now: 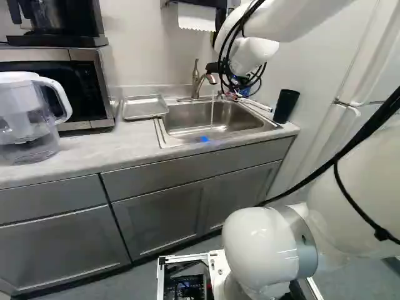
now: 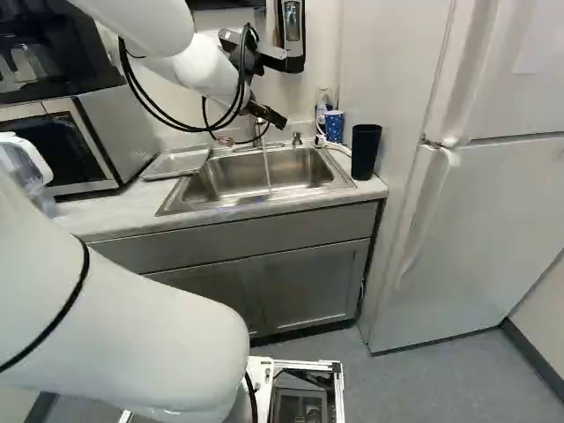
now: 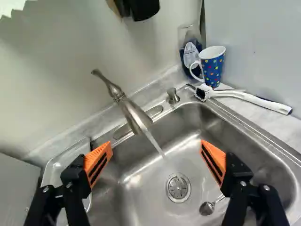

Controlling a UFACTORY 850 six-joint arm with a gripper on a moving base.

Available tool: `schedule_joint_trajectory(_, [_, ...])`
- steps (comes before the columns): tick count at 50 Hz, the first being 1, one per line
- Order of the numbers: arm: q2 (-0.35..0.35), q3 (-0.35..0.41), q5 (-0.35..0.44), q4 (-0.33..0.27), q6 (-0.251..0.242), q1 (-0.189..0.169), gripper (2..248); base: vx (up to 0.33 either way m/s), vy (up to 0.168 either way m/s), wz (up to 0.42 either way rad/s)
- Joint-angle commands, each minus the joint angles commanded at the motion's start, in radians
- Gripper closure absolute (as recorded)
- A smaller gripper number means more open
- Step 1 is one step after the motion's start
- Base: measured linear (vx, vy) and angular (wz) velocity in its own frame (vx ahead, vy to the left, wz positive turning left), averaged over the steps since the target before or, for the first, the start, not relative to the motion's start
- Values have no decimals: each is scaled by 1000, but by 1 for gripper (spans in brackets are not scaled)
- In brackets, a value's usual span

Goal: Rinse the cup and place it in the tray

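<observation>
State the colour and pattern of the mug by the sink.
The mug is blue with multicoloured dots, best seen in the wrist view.

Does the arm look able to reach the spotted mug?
Likely yes: the gripper is open and empty and the mug has a clear rim, though a brush and bottle crowd its handle.
</observation>
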Motion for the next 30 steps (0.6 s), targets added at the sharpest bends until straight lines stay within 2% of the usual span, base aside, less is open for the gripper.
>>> schedule_joint_trajectory(10, [-1,-1,41,40,0,-19,3,0,0,0])
schedule_joint_trajectory(30, [-3,-2,122,120,0,-31,3,0,0,0])
